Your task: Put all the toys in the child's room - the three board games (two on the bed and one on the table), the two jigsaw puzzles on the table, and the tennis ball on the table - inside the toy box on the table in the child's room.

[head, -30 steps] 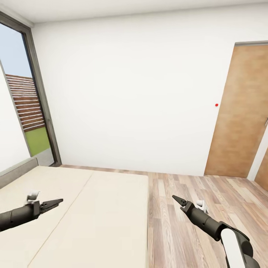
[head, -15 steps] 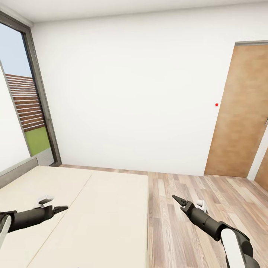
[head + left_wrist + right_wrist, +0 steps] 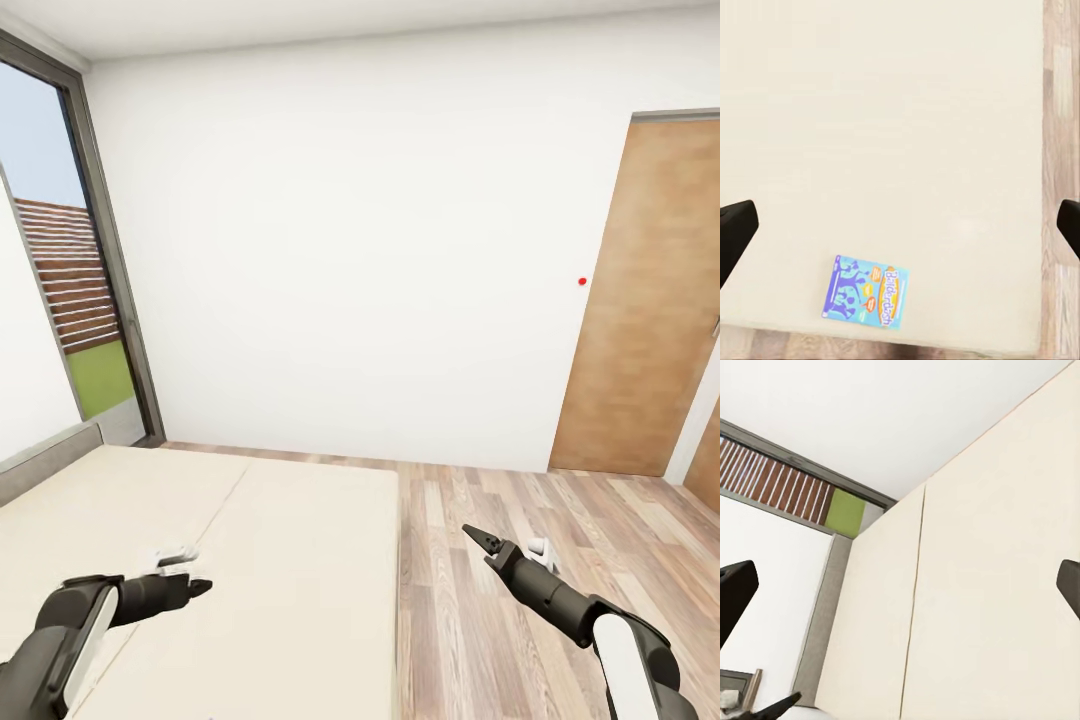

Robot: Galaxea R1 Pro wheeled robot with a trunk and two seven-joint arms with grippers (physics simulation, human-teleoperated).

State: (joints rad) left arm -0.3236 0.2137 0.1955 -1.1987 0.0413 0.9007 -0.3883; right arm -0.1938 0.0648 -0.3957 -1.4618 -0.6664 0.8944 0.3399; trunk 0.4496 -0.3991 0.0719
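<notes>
Left black two-finger gripper above cream bed mattress, tips together in head view; wrist view shows fingertips at opposite frame edges, so state unclear. Right black gripper over wood-plank floor, jaws open. Blue flat rectangular board game box, white lettering and cartoon figures, lies flat near mattress edge, clear of both grippers. Beyond: white wall, brown wooden door, tall grey-framed window.
</notes>
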